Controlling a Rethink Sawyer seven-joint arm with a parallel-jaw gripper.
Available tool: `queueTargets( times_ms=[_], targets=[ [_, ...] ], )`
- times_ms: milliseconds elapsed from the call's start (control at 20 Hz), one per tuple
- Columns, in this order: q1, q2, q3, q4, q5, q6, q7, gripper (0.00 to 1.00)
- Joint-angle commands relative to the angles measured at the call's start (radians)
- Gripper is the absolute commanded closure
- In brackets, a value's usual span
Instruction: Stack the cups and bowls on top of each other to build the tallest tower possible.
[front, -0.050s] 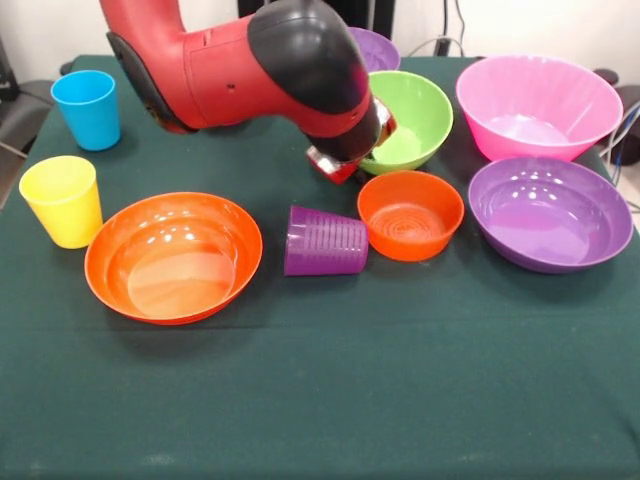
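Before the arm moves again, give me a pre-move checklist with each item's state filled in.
1. Purple cup upright: not ok, it lies on its side.
2. Yellow cup and blue cup upright: ok.
3. Wide orange bowl sitting open side up, free of other items: ok.
4. Tower started: not ok, nothing is stacked.
5. Gripper state: cannot tell, the arm hides it.
6. Small orange bowl clear of the purple cup: cannot tell, they look very close.

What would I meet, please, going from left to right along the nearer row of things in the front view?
yellow cup → wide orange bowl → purple cup, on its side → small orange bowl → purple bowl.
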Motion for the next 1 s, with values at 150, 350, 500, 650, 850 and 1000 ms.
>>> queueTargets(
  times_ms=[150, 350, 500, 650, 850, 1000],
  targets=[
    [0.042, 0.126, -0.099, -0.125, -0.262, -0.541, 0.121, 0.0],
    [0.033, 0.113, -0.085, -0.101, -0.266, -0.531, 0.09, 0.0],
    [0.028, 0.097, -0.083, -0.07, -0.276, -0.565, 0.106, 0.0],
    [0.034, 0.093, -0.089, -0.072, -0.253, -0.493, 0.105, 0.0],
    [0.022, 0.072, -0.071, -0.058, -0.236, -0.455, 0.072, 0.0],
    [0.011, -0.003, -0.053, -0.019, -0.218, -0.425, 0.061, 0.0]
  ],
)
